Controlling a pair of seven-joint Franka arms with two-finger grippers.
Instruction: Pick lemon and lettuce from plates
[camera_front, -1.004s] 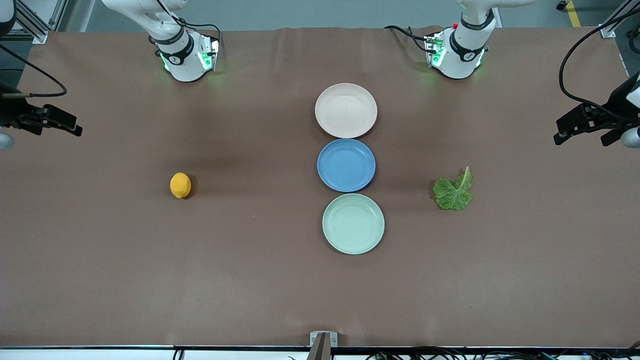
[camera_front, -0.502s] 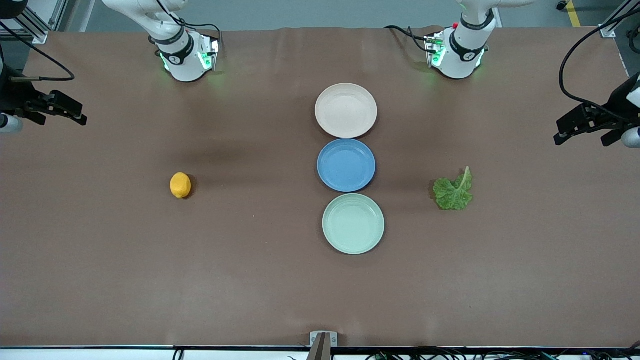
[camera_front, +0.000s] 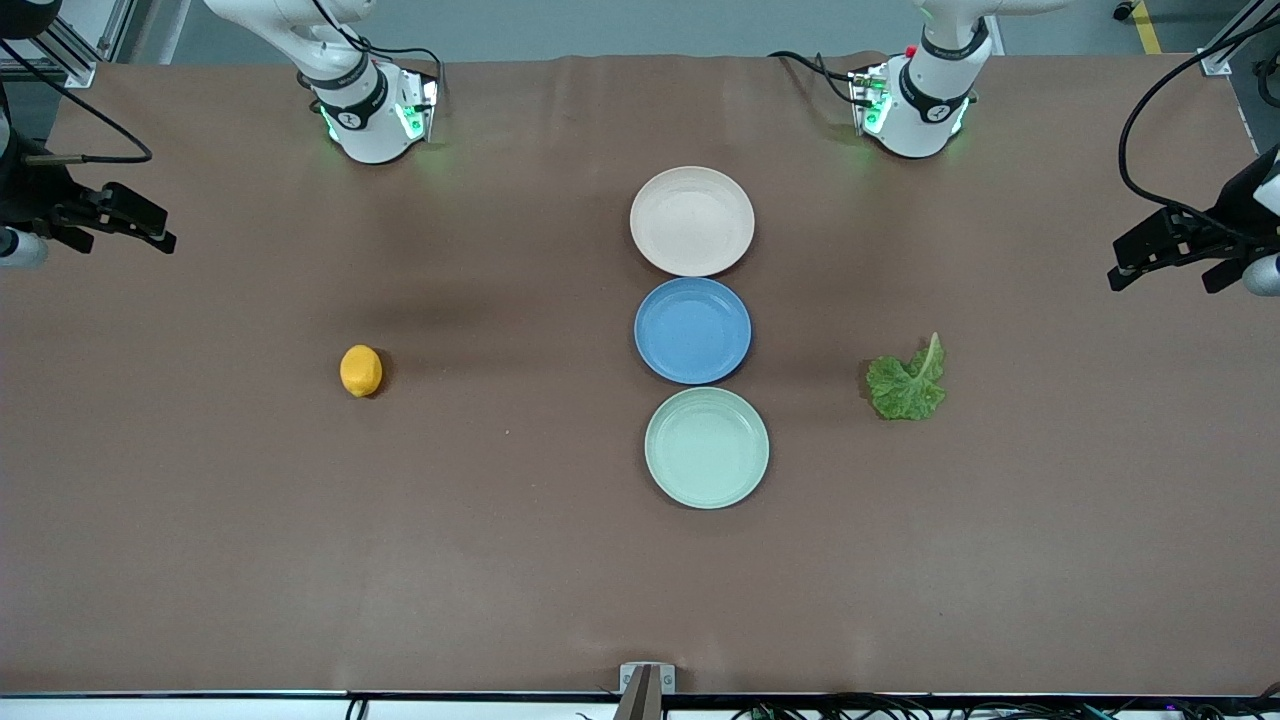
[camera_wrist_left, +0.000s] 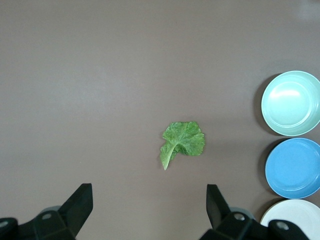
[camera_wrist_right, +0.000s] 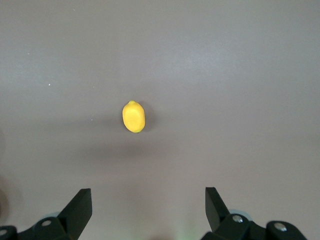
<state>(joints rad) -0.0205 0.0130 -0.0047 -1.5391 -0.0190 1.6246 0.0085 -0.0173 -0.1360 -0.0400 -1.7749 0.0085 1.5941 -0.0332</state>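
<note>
Both items already lie on the bare counter (camera_front: 500, 560): the lemon (camera_front: 361, 371) toward the right arm's end, the lettuce (camera_front: 907, 381) toward the left arm's. The plates (camera_front: 692, 221) are bare. The left end effector (camera_wrist_left: 149, 212) and right end effector (camera_wrist_right: 148, 212) hover spread wide, and a careless pinch risks rolling the lemon or skidding over the flat leaf.

Three plates in a touching row mid-table (camera_front: 500, 560): cream plate (camera_front: 692, 220) farthest from the front camera, blue plate (camera_front: 692, 330) between, mint plate (camera_front: 707, 447) nearest. Lemon (camera_front: 361, 370) on the table toward the right arm's end, lettuce (camera_front: 907, 380) on the table toward the left arm's end, both well apart from the plates. Right tool (camera_front: 125, 220) and left tool (camera_front: 1170, 255) raised over the table's two ends.
</note>
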